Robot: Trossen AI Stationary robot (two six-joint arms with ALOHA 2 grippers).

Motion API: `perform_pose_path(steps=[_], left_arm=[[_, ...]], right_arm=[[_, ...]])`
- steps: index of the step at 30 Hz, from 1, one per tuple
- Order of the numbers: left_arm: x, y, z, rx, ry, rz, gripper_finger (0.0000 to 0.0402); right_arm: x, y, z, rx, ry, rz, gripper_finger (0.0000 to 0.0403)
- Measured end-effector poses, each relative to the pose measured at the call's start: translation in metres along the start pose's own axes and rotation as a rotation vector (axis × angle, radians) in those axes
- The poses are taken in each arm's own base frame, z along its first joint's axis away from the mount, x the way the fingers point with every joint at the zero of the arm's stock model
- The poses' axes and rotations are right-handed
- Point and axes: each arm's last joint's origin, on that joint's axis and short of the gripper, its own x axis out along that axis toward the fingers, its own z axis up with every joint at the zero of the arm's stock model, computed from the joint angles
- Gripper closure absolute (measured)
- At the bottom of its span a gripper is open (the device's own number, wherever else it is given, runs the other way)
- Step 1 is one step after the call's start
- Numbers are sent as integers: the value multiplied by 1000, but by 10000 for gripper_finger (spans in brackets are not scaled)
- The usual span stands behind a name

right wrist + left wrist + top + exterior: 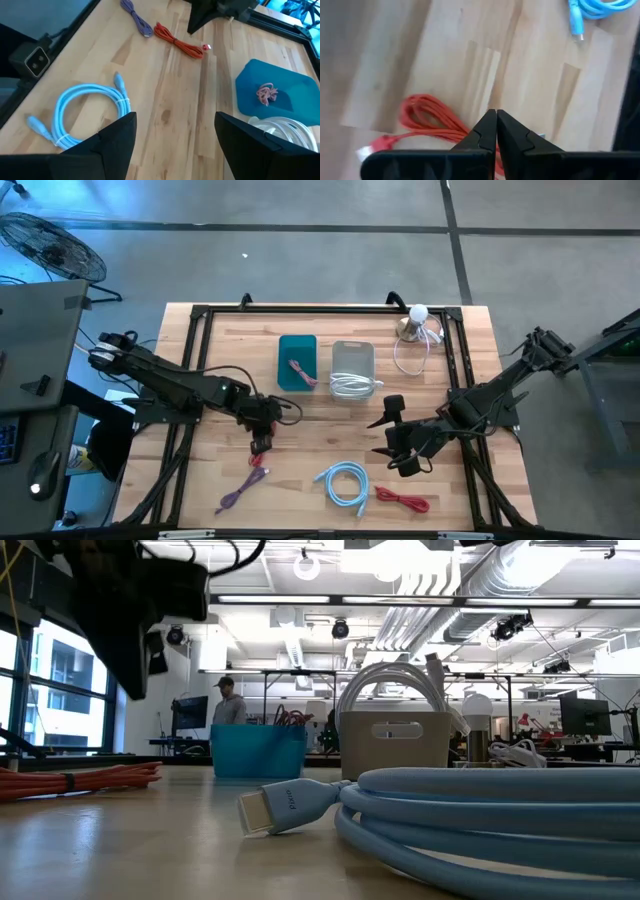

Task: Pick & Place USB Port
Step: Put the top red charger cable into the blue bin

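Observation:
An orange USB cable (258,464), bundled, lies flat on the wooden table, with its white plug (206,47) at one end. My left gripper (262,443) hangs just above it, shut, with nothing between its fingers (496,125). The low view shows the cable (80,780) on the table and the gripper well above it. A purple cable (235,495) lies nearer the front edge. My right gripper (175,145) waits open over the table's right half, behind the light blue cable (85,112).
A teal bin (297,362) holding a pink cable and a pale bin (352,366) holding a white cable stand side by side at the table's far middle. A small lamp (415,320) stands at the far right. A red cable (402,500) lies near the front edge.

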Motion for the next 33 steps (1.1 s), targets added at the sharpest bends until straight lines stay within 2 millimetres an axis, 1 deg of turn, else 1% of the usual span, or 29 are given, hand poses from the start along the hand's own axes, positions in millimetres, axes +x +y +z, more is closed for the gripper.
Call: perform_pose_path(steps=[4,6,8,11,13,17,19,23,33], left_arm=[[-25,-5,6,42,24,108,389],[-34,-3,4,71,56,179,389],[-40,-6,9,101,28,198,389],[-47,-4,7,166,55,237,389],[-48,-6,9,219,39,232,389],[-50,-2,7,300,47,311,389],[-51,1,5,303,67,353,389],[-51,2,4,264,72,364,389],[-50,0,4,243,79,311,386]], right_arm=[[0,0,0,1,-3,-11,142],[0,-1,0,2,-5,-24,142],[0,-1,0,0,-3,-27,142],[1,-2,0,1,-4,-31,142],[1,-2,0,0,-3,-34,142],[1,-3,0,-1,-4,-37,142],[1,-2,0,9,-5,-36,142],[1,-2,-1,57,5,-21,142],[0,0,-1,78,7,-17,141]])
